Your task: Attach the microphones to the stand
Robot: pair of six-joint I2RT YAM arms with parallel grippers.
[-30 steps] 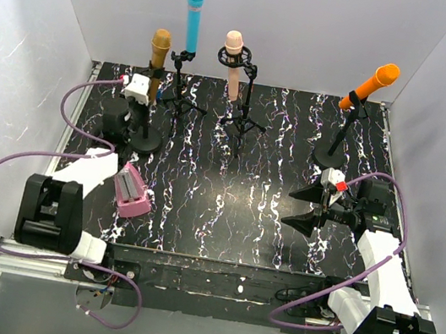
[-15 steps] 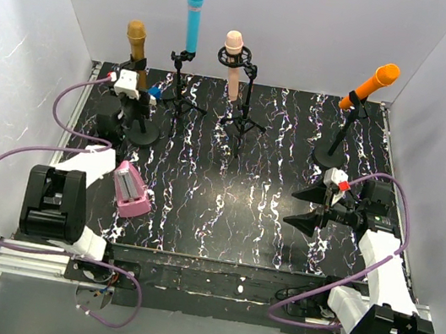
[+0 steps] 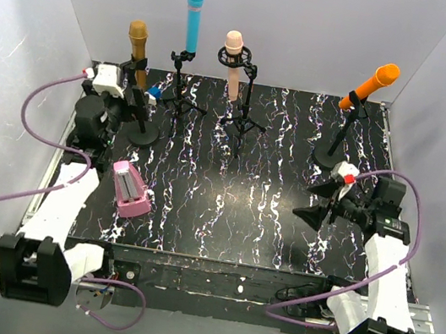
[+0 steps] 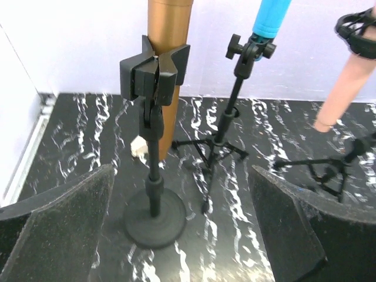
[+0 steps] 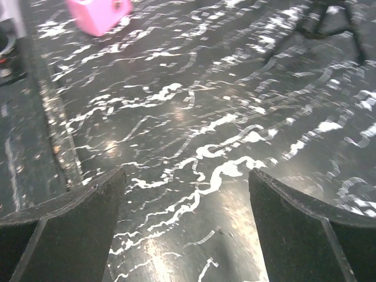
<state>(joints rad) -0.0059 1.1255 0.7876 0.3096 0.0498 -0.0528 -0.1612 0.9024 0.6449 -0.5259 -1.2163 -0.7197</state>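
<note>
Well, the left pincer (image 4: pixel 182 170) stands wide open at the upper left, holding nothing. The brown microphone (image 4: pixel 169 76) sits in its stand (image 4: pixel 154 194) just in front of it. If the left arm (image 3: pixel 62 204) swings as it backs off, I think it could bump that stand and tip it over. The right pincer (image 3: pixel 305 198), at the lower right, is open and empty too. Along the top, in stands, are the blue microphone (image 3: pixel 194 12), the pink microphone (image 3: pixel 233 61) and the orange microphone (image 3: pixel 374 83). White walls (image 3: pixel 315 28) close in the black table (image 3: pixel 258 216) with white streaks. A small pink box (image 3: pixel 130 191) lies at the lower left.
</note>
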